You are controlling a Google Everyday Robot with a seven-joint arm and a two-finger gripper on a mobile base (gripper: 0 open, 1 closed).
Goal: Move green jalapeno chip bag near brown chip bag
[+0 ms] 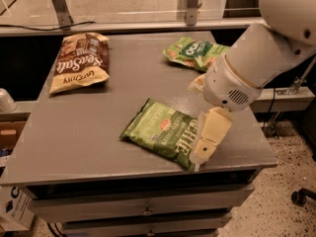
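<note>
The green jalapeno chip bag (160, 130) lies flat near the table's front edge, its white lettering toward the right end. The brown chip bag (80, 60) with a tan band lies at the back left of the table. My gripper (201, 154) hangs from the big white arm at the right and sits over the right end of the green jalapeno bag, covering its white edge. It seems to touch or hover just above that end.
A brighter green chip bag (195, 52) lies at the back right, partly behind my arm. The grey table (89, 127) has drawers below. A metal rail runs behind it. A white cup (6, 100) stands off the left edge.
</note>
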